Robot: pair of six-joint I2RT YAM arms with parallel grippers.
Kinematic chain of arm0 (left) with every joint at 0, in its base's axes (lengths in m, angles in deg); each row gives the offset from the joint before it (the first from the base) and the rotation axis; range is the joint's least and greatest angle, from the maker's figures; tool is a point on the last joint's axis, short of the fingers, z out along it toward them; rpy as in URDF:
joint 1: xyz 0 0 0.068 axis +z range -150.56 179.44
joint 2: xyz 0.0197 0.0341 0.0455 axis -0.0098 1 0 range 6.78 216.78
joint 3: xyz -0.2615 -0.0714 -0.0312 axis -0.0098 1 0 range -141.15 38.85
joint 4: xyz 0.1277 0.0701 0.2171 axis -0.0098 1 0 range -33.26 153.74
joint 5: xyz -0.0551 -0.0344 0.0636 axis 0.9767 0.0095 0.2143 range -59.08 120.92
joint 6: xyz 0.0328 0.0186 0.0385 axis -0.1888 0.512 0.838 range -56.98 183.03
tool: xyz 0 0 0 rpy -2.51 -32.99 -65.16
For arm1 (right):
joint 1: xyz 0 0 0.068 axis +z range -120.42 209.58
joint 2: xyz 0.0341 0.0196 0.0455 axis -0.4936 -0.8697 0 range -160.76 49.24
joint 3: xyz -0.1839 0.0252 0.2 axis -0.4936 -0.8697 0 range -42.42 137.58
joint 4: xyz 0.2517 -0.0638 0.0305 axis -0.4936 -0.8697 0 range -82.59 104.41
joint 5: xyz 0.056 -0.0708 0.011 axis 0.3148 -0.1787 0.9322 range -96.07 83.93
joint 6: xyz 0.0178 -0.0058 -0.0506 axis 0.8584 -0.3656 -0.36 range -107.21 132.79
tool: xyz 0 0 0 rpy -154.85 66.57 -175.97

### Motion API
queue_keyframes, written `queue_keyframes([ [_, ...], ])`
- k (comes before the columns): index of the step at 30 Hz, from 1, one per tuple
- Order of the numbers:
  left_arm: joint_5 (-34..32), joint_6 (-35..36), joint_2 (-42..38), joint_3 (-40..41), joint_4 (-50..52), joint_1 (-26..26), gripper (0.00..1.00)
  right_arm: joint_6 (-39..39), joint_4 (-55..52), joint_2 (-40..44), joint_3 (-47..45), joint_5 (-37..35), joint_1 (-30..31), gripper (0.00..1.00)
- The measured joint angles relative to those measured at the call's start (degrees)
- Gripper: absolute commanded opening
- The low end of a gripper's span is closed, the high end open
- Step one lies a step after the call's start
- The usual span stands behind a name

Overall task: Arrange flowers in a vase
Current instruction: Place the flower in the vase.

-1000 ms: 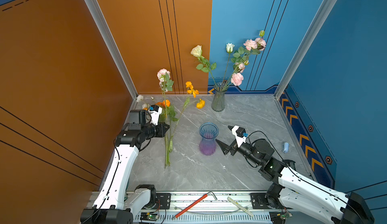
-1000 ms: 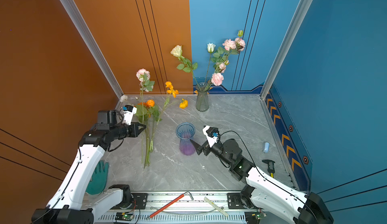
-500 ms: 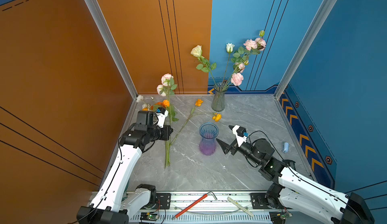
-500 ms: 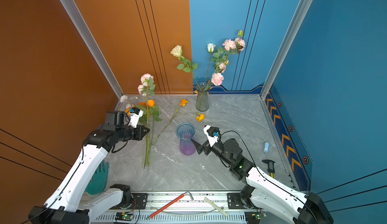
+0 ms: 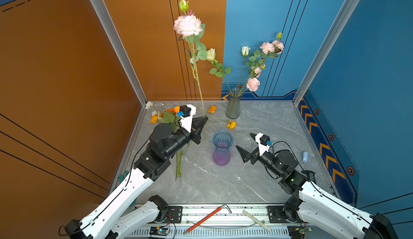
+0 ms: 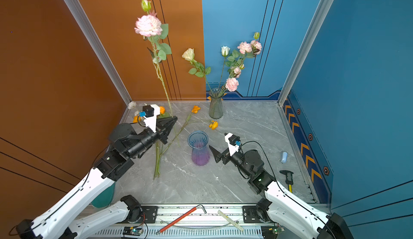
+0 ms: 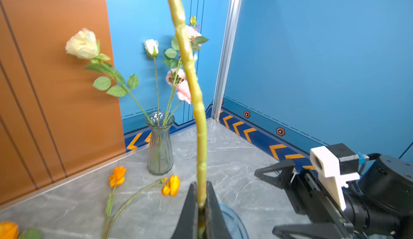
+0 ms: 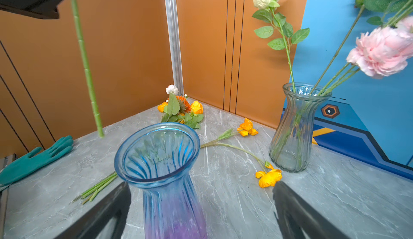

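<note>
The left pincer (image 5: 204, 120) is clamping the long pink flower (image 5: 187, 25) low on its stem, jaws pressed together on it, and is holding it close to upright with the bloom high above the surface (image 5: 223, 186). The cut end is hanging below the jaws, just beside the blue-purple vase (image 5: 222, 150) on the left arm's side, not over its mouth. Whether it is clearing the rim in height is hard to tell. So the vase is lying towards the right arm from the stem, and the stem's long axis is running nearly parallel to the vase's. The right pincer (image 5: 244, 141) is standing with jaws wide apart, close to the vase's other side, gripping nothing. The remaining flowers (image 5: 178, 166) are lying flat beside the left arm. I judge the left arm is needing a sideways shift before lowering
</note>
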Motion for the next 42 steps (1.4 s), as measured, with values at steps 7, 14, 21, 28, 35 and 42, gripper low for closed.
queue_keyframes([
  [7,-5.2,4.66,8.09,-3.54,-11.72,-8.39,0.0,0.04,0.7,0.04,-0.07,0.26,-0.15,1.0],
  [14,-7.58,6.05,14.1,-4.39,-18.29,-9.38,0.0,0.63,0.85,1.16,-0.46,-0.09,-0.55,1.0],
  [21,-8.57,6.43,16.65,-0.31,-19.34,-9.44,0.0,0.87,0.94,1.2,-0.57,-0.07,-0.66,1.0],
  [28,-8.61,6.45,18.58,5.14,-19.58,-9.66,0.0,0.9,0.98,1.33,-0.68,-0.04,-0.66,1.0],
  [35,-8.61,6.27,19.52,9.68,-20.33,-9.75,0.03,0.87,0.98,1.31,-0.68,0.0,-0.66,1.0],
  [42,-8.81,5.11,19.5,13.05,-21.49,-9.75,0.1,0.9,0.98,1.31,-0.68,0.13,-0.66,1.0],
])
